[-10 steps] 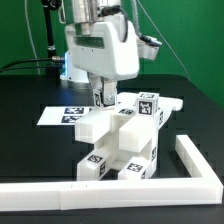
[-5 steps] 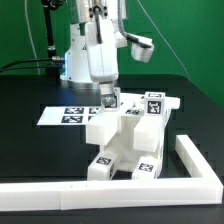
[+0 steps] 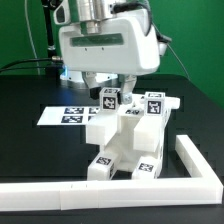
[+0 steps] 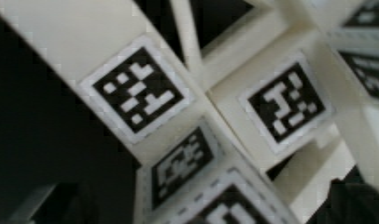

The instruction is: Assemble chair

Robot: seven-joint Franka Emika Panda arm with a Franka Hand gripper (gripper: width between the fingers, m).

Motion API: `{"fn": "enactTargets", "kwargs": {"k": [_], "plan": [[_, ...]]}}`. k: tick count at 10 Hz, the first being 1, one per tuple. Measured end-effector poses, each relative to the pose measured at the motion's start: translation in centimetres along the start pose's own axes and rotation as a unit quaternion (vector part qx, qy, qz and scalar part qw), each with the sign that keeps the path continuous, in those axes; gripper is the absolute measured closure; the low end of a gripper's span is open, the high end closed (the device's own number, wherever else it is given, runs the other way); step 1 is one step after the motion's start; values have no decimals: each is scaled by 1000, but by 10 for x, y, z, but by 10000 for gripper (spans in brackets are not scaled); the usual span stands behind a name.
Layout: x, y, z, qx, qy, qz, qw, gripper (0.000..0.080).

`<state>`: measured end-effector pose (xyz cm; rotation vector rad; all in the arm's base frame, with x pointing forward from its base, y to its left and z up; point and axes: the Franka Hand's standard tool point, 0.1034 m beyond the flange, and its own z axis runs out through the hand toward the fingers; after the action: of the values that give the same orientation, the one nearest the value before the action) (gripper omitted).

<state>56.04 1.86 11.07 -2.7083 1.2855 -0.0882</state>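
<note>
Chair (image 3: pixel 125 140) standing on black table (image 3: pixel 30 140), directly under gripper (image 3: pixel 108 92), inside white border rail (image 3: pixel 190 160). Fingers close above tagged cube-topped post (image 3: pixel 109 99); cannot tell whether clenched or released.

White chair (image 4: pixel 239 60) pieces fill the wrist view, close and blurred. Several black-and-white tags (image 4: pixel 140 88) sit on their tilted faces. Dark background shows behind them.

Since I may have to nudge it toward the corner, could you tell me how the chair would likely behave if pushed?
The chair looks like rigid plastic, so it should probably slide rather than flex. Its wide blocky base suggests little tipping. Whether its interlocking pieces hold firm is unclear, so a hard push might separate them.
</note>
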Motion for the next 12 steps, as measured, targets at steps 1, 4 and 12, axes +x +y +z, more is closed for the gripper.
{"fn": "enactTargets", "kwargs": {"k": [1, 4, 12], "plan": [[1, 0, 0, 0, 1, -41, 999, 152], [3, 2, 0, -3, 3, -120, 993, 151], [4, 3, -2, -2, -3, 240, 971, 518]]}}
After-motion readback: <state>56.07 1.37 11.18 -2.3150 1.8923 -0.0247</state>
